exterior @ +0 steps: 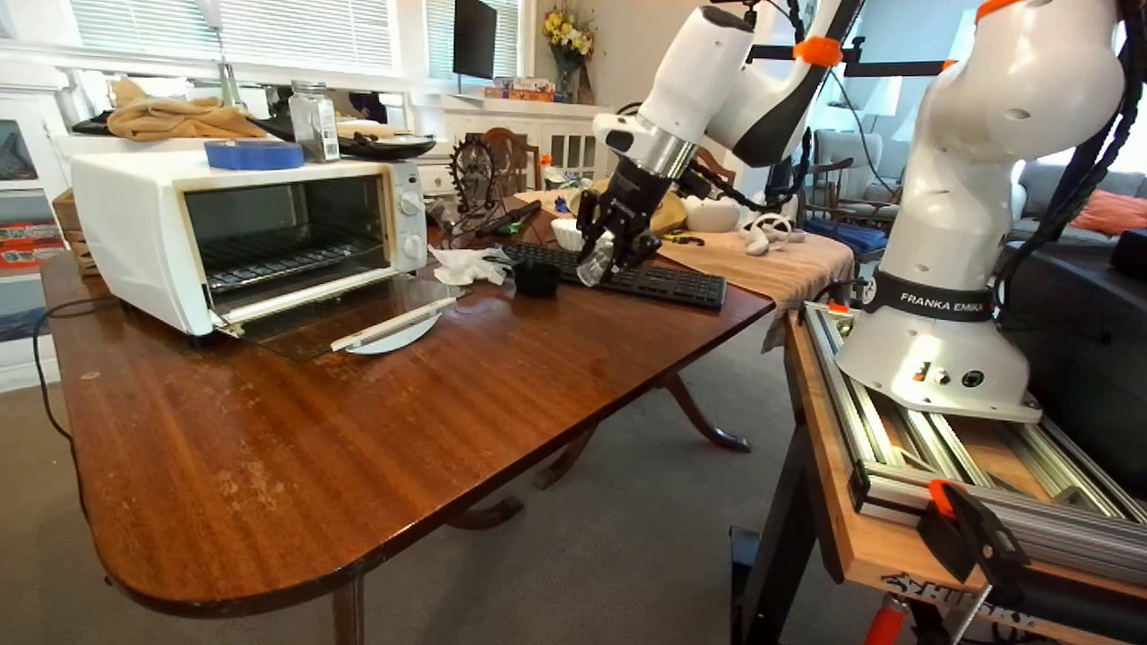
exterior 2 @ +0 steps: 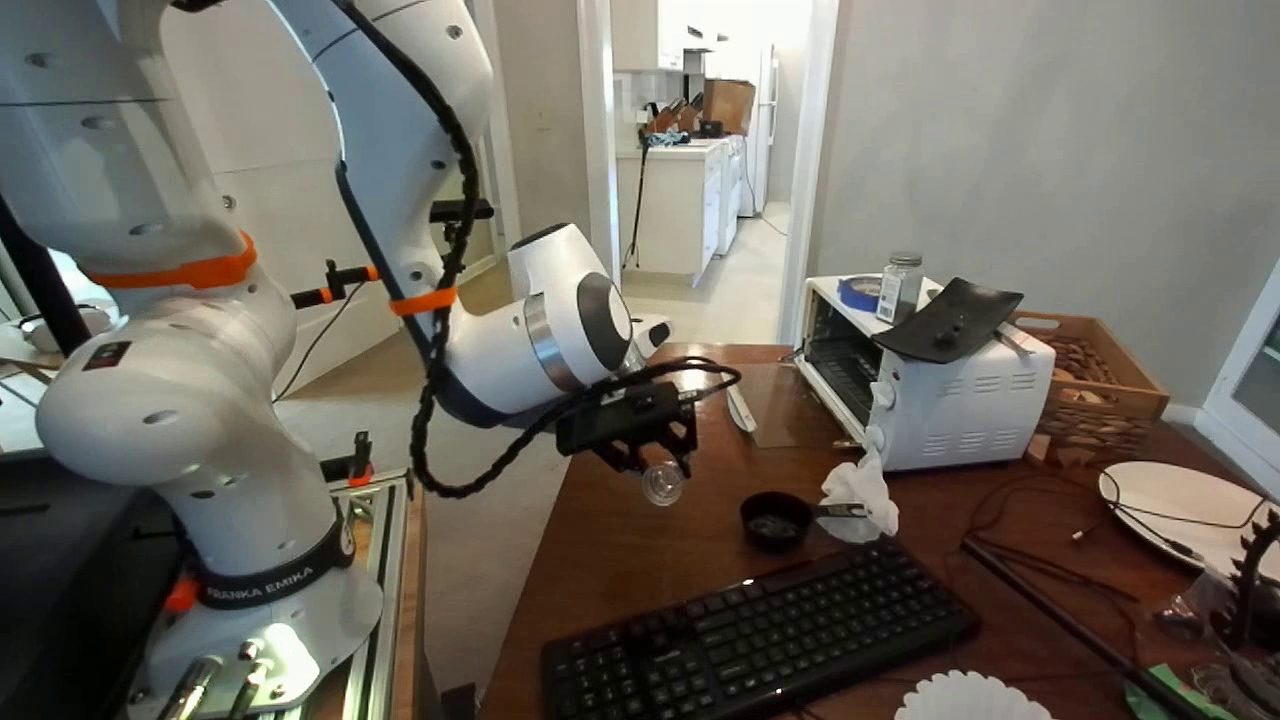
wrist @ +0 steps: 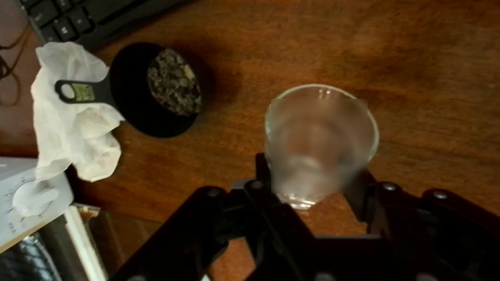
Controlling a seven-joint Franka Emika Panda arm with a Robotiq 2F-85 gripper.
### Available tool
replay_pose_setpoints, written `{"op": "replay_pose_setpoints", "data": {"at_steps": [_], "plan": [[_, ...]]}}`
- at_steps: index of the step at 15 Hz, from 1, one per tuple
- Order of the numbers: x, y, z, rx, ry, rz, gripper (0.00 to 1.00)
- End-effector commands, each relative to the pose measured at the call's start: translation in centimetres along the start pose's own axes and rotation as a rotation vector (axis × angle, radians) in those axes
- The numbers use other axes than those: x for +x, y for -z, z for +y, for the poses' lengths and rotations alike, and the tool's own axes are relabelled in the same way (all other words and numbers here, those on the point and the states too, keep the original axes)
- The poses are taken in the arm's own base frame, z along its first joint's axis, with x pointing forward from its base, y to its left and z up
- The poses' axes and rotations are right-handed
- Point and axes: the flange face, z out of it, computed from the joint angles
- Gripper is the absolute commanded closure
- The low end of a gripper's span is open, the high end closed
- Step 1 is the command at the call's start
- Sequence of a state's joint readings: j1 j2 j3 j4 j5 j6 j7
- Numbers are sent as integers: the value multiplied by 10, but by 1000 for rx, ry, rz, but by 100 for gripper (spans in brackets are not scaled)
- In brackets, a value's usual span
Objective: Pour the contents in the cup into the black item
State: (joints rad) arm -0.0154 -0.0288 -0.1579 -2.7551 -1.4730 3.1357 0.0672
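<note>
A clear cup is between the fingers of my gripper, which is shut on it. In both exterior views the cup is held tilted above the wooden table. Its inside is blurred in the wrist view, and I cannot make out any contents. The black item is a small black measuring cup with a short handle. It stands on the table with dark, grainy bits inside. It shows in both exterior views. The clear cup is beside it and apart from it, not over it.
A crumpled white tissue lies under the black cup's handle. A black keyboard is close by. A white toaster oven has its door open, with a white-edged piece at the door. A white fluted dish is beyond the keyboard.
</note>
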Motion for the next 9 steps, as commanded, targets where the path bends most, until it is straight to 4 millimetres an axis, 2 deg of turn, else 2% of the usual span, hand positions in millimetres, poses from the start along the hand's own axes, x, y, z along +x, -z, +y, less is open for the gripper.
{"op": "replay_pose_setpoints", "data": {"at_steps": [1,3,5,9], "plan": [[5,-31,-9,95,18,-149,77],[4,-38,-8,151,23,-241,77],[1,-36,-4,214,28,-336,77],[-11,-11,5,367,37,-506,77]]}}
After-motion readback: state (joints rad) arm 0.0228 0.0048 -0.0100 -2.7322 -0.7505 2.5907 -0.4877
